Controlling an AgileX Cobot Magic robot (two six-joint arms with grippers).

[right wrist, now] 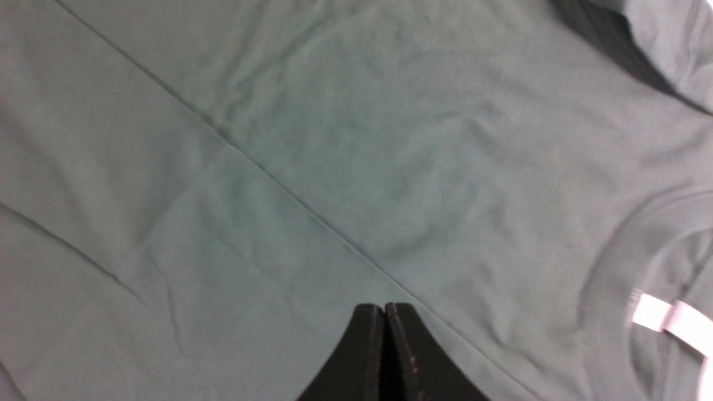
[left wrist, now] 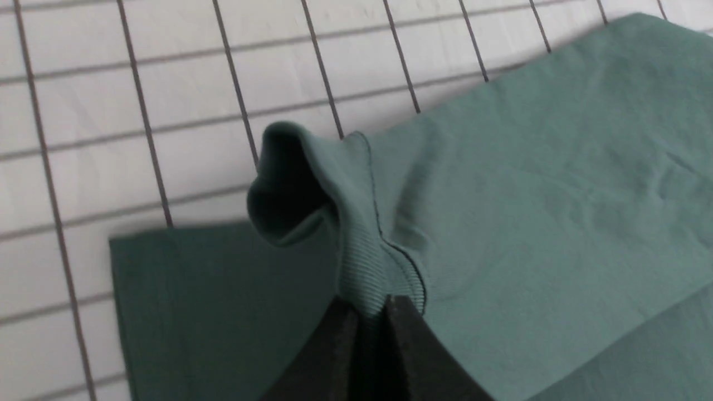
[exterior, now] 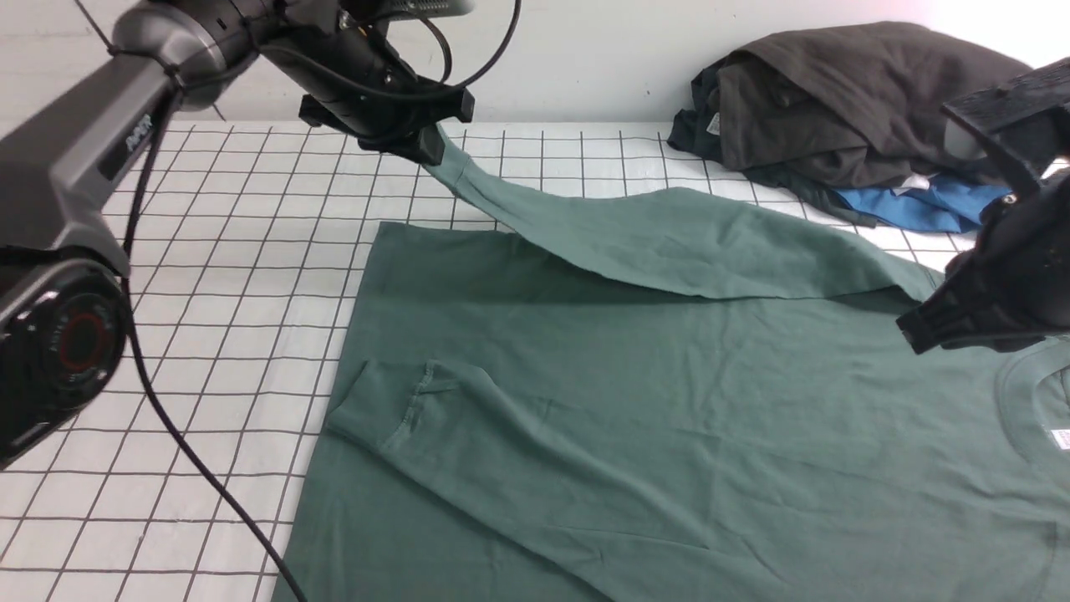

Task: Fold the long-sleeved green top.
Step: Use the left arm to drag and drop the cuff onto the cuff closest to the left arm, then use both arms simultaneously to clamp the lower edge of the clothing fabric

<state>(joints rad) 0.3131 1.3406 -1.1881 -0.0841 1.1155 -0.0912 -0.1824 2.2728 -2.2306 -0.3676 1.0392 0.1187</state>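
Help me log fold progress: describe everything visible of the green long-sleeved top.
The green long-sleeved top lies spread on the gridded table, cotton-like knit, its ribbed neck with white label at the robot's right. One sleeve lies folded across the body; the other is lifted by its ribbed cuff, pinched in the left gripper. The shut right gripper hangs near the neck.
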